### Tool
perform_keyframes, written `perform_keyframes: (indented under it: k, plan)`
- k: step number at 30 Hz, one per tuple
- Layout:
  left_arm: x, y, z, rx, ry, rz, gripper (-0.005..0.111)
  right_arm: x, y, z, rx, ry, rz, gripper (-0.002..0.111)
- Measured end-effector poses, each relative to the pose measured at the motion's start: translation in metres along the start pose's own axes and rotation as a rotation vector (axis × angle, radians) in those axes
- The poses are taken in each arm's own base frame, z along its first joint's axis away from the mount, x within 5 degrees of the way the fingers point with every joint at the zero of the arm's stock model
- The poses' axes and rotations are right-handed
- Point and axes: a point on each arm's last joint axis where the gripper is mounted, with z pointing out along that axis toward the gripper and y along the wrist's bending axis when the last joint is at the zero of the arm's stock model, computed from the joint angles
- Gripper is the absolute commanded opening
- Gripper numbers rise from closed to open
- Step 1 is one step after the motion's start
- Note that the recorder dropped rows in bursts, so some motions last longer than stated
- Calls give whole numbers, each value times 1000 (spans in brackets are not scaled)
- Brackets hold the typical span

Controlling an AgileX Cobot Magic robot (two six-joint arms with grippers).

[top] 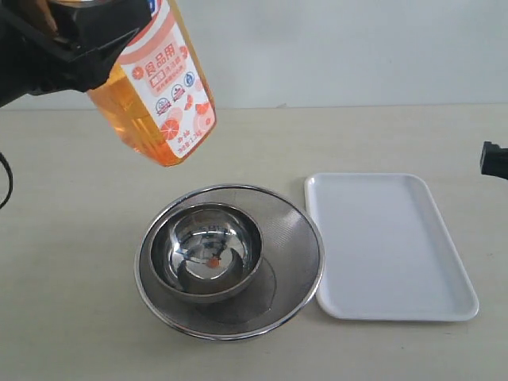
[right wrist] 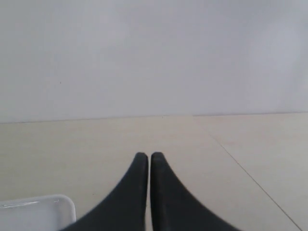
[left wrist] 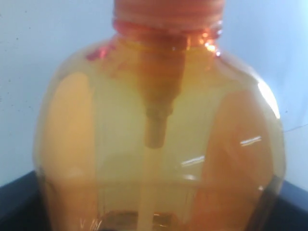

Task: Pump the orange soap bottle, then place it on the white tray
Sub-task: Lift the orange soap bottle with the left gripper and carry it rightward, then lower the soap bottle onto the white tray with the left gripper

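My left gripper (top: 83, 44) holds the orange soap bottle (top: 171, 87) clear of the table at the far left. It is tilted, base swung down to the right, white-and-red label facing out. The white tray (top: 389, 246) lies flat at the right, its long sides running near to far.

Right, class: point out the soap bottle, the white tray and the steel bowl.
soap bottle (top: 171, 83), exterior view, on its label.
white tray (top: 389, 246), exterior view, on its bare floor.
steel bowl (top: 189, 244), exterior view, on its inner wall.
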Motion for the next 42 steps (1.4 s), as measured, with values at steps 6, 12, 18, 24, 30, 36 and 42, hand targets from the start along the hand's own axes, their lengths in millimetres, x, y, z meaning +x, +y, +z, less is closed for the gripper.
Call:
perform_keyframes:
  k: [6,12,18,24,30,36,42]
  plan:
    - [0,-10,5,34,0,-13,5,-16,0,6,31,-28,44,0]
    - [5,-20,16,64,38,-14,5,-48,-6,19,123,-73,106,0]
    - [11,-45,38,163,58,-25,5,-84,-3,21,129,-126,160,0]
    - [23,-68,60,238,95,-34,5,-152,-11,21,190,-207,64,0]
    - [32,-78,75,265,115,-38,5,-176,-48,34,380,-221,48,0]
    - [40,-90,94,283,127,-49,5,-182,-70,41,495,-219,58,0]
    - [60,-116,127,330,145,-42,5,-182,-73,41,510,-218,57,0]
